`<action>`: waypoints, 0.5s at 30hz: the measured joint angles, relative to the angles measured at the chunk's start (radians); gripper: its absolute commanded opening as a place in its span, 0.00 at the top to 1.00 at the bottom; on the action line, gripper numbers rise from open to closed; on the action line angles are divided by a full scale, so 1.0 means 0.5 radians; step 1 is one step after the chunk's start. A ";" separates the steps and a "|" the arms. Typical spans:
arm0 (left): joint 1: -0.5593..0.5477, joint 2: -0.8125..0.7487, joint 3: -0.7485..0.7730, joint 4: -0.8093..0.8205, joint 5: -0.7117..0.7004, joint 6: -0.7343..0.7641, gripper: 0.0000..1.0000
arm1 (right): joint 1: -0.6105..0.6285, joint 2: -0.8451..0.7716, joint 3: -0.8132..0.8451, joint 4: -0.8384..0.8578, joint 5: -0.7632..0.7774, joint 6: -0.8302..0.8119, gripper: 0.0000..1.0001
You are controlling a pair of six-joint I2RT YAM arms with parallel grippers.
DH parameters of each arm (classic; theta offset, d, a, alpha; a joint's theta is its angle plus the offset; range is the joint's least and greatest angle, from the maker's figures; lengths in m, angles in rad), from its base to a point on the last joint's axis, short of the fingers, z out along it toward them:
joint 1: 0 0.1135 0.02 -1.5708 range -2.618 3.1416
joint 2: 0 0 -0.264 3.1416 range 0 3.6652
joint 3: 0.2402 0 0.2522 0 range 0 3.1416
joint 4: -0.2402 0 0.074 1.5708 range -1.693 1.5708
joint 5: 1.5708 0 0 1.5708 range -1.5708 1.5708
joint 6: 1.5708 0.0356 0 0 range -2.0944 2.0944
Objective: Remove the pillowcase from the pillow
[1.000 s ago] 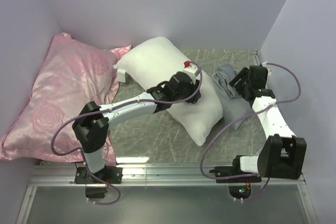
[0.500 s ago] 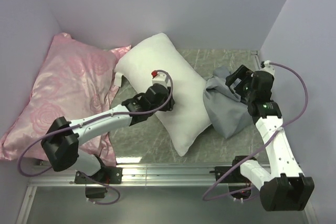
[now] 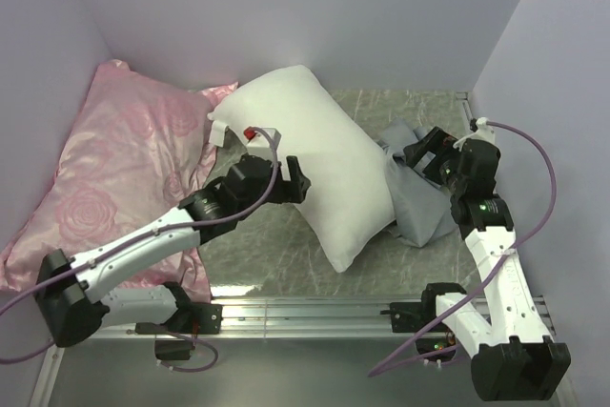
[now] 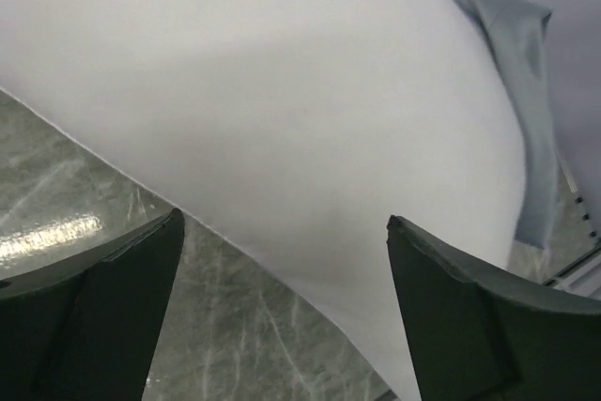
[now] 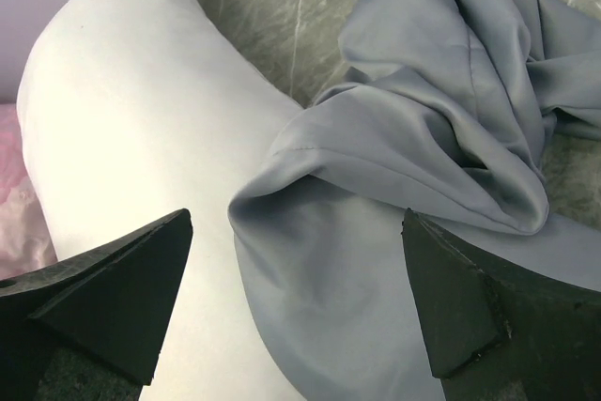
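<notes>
The plain white pillow (image 3: 319, 154) lies bare and slanted across the middle of the marble table. In the left wrist view the pillow (image 4: 282, 82) fills the upper part. The grey-blue pillowcase (image 3: 419, 205) lies crumpled on the table against the pillow's right side, off it. My left gripper (image 3: 297, 178) is open at the pillow's near-left edge, and nothing sits between its fingers (image 4: 113, 298). My right gripper (image 3: 416, 152) hangs open just above the pillowcase (image 5: 441, 138), beside the pillow (image 5: 131, 129), and holds nothing.
A pink rose-patterned satin pillow (image 3: 124, 169) leans in the left corner, next to the white one. Lilac walls close in the left, back and right. A metal rail (image 3: 305, 312) runs along the near edge. Bare marble (image 3: 267, 245) shows in front of the pillow.
My left gripper has opened, let go of the pillow and drawn back to the left. The right gripper opened and rose a little, and the pillowcase has settled beside the pillow.
</notes>
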 measured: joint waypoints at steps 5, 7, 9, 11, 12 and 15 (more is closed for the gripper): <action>0.000 -0.214 -0.060 -0.002 -0.047 0.000 0.01 | 0.000 -0.035 0.000 -0.001 -0.021 0.000 0.00; 0.000 -0.292 -0.074 0.002 -0.060 0.001 0.01 | 0.000 -0.072 -0.005 0.002 -0.045 0.001 0.00; 0.000 -0.366 -0.101 0.000 -0.067 0.001 0.01 | 0.000 -0.128 -0.027 0.008 -0.060 0.001 0.00; 0.002 -0.441 -0.138 -0.002 -0.086 0.002 0.01 | 0.000 -0.192 -0.057 0.008 -0.063 0.002 0.00; 0.002 -0.453 -0.146 -0.002 -0.092 0.001 0.01 | 0.000 -0.210 -0.064 0.005 -0.063 0.001 0.00; 0.004 -0.500 -0.192 -0.001 -0.101 0.002 0.01 | 0.000 -0.240 -0.069 0.005 -0.060 -0.001 0.00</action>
